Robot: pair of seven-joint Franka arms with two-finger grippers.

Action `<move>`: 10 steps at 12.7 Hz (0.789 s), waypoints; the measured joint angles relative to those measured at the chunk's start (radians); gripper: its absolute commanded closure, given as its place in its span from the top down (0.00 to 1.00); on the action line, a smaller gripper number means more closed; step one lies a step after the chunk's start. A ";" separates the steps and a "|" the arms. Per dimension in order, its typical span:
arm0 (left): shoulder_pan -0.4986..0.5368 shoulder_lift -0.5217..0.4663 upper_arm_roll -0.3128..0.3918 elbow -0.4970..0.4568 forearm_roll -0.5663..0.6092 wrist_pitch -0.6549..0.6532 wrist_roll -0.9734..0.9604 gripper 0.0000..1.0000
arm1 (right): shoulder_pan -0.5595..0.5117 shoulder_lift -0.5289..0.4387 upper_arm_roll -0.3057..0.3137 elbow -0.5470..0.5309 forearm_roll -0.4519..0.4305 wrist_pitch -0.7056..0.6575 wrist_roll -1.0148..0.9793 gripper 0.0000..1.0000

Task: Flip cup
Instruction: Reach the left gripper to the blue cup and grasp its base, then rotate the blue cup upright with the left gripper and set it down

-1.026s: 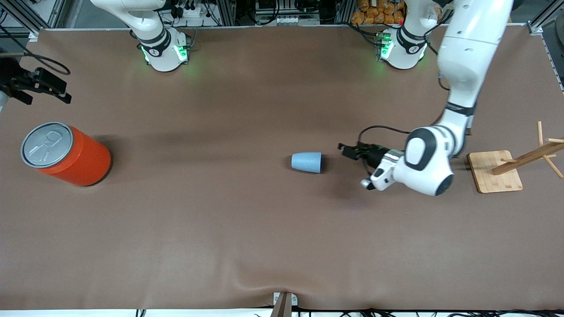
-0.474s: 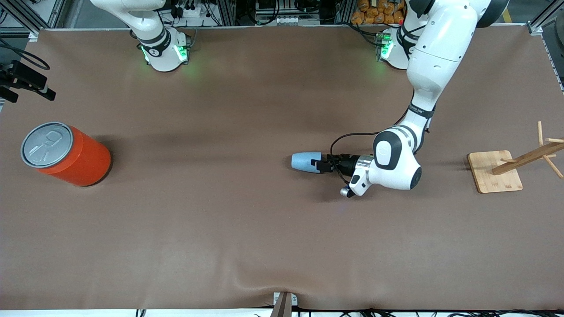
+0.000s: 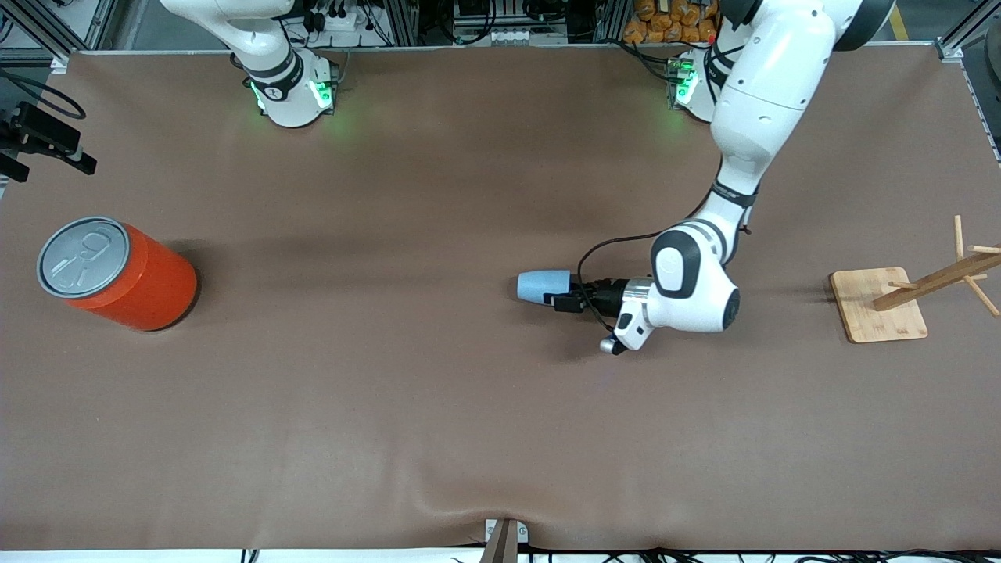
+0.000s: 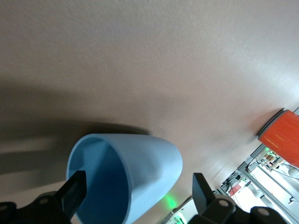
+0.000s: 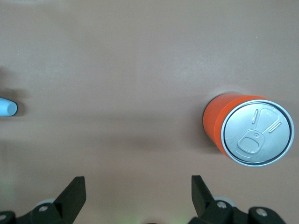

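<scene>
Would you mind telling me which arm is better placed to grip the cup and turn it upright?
Left. The left gripper is open at the rim of the cup, which lies on its side, one finger inside its mouth. The right gripper waits open, high by the orange can.

Brown cloth-covered table (image 3: pixel 407 407) spreads wide, with a slight ripple at the edge nearest the front camera. The light-blue cup (image 3: pixel 543 287) lies on its side near the middle. An orange can (image 3: pixel 117 274) stands at the right arm's end, and a wooden rack (image 3: pixel 880 303) sits at the left arm's end.
</scene>
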 measured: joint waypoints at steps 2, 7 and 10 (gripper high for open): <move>-0.007 0.005 0.000 0.002 -0.001 0.007 0.000 0.00 | 0.000 0.001 -0.001 0.001 -0.001 -0.004 -0.010 1.00; -0.005 0.004 0.002 0.020 -0.002 0.007 0.000 0.00 | 0.046 0.002 0.021 0.003 -0.149 -0.013 -0.021 1.00; 0.005 -0.005 0.006 0.026 -0.003 -0.005 -0.005 0.00 | 0.044 0.003 0.027 0.003 -0.153 -0.014 -0.066 1.00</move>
